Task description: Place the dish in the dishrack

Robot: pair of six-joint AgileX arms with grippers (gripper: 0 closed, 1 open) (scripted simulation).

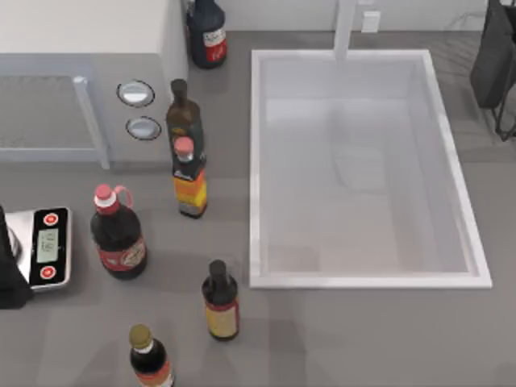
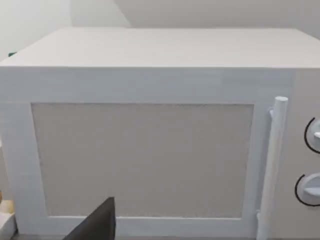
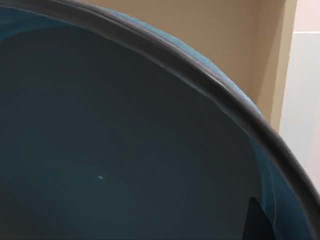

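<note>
The dish (image 3: 115, 145) sits very close in front of my right arm's wrist camera: a glossy dark teal inside with a dark rim (image 3: 210, 82) curving across the right wrist view. A beige wall shows behind it. The dishrack (image 1: 497, 60) shows partly at the far right corner of the top view, as thin black wire with a dark slab. My left arm (image 1: 10, 270) is parked at the left edge of the table, next to the scale.
A large white sink basin (image 1: 363, 169) takes up the middle right. A white microwave (image 2: 150, 135) stands at the far left. Several bottles (image 1: 187, 173) stand left of the sink. A small kitchen scale (image 1: 47, 246) lies at the left edge.
</note>
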